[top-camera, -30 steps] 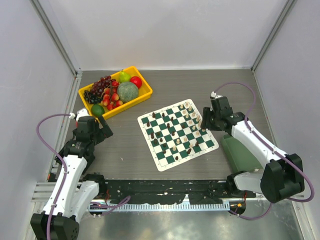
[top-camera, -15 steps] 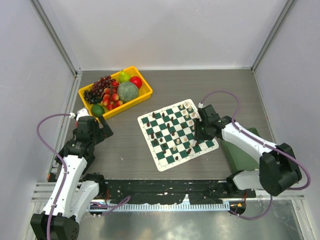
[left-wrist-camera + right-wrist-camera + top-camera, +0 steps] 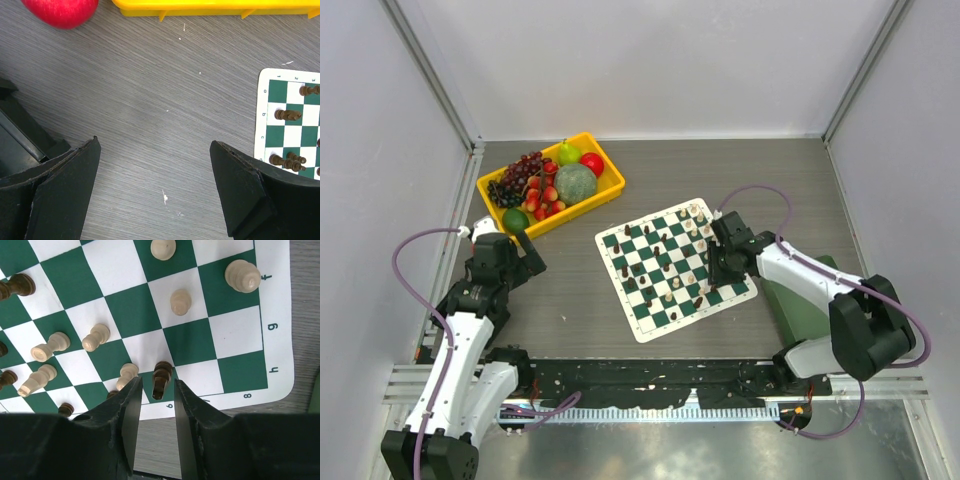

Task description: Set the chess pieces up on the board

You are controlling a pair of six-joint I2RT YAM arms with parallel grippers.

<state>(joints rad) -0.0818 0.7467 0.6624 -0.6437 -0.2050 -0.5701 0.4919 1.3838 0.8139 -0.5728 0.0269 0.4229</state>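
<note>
A grey wood-grain table [image 3: 570, 300] seen from above; near its middle lies the green-and-white board [image 3: 644, 334], turned at an angle, with dark and cream chess pieces [image 3: 669, 298] scattered over its squares; a yellow tray [image 3: 610, 190] of fruit sits at the far left; the left gripper [image 3: 155, 150] hovers over bare table beside the board, fingers wide apart, holding nothing; the right gripper [image 3: 157, 385] sits low at the board's near-right edge, fingers narrowly apart either side of one dark piece [image 3: 161, 377], a sliver of gap showing.
</note>
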